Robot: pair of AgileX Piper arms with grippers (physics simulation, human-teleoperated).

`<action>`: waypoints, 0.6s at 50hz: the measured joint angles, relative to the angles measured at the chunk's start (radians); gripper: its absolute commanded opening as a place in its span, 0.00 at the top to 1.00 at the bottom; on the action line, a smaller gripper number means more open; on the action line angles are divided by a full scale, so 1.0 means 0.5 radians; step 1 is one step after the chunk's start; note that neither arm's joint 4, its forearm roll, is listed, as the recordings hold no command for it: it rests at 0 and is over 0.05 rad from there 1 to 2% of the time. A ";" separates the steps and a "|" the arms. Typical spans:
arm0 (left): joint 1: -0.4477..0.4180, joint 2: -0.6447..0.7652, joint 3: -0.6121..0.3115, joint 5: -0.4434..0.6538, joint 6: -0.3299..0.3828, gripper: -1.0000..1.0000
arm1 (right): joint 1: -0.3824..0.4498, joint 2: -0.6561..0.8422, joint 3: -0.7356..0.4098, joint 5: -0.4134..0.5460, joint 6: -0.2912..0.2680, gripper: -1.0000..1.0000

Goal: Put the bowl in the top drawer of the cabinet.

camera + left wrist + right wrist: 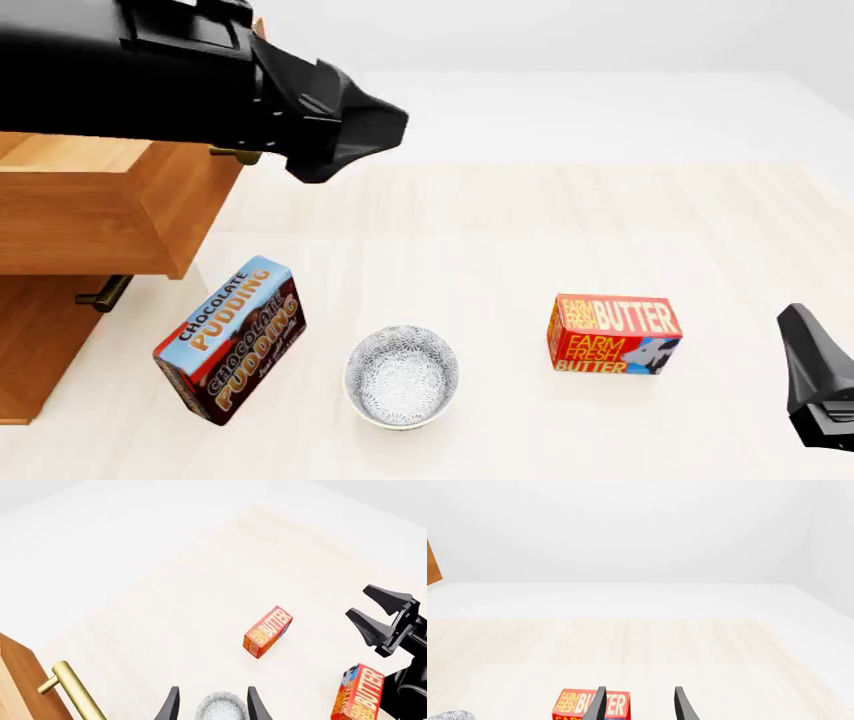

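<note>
Currently the bowl point(402, 376) sits on the table point(534, 230) at lower centre of the front view, between the chocolate pudding box point(231, 338) to its left and the butter box point(614, 334) to its right, touching neither. The top drawer point(94, 205) is pulled out at the left edge, sticking out of the cabinet point(34, 340) above the lower handle point(102, 293). Left gripper point(210, 707) fingers are spread apart, nothing held; the bowl shows between the tips in the left wrist view. Right gripper point(639, 705) is also parted and empty, low at the right edge of the front view.
</note>
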 measured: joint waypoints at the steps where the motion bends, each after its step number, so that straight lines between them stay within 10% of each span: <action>1: -0.001 0.008 0.001 0.002 0.001 0.00 | 0.000 0.000 0.000 0.000 0.000 0.00; 30: -0.017 0.213 0.132 -0.061 -0.097 0.00 | 0.000 0.000 0.000 0.000 0.000 0.00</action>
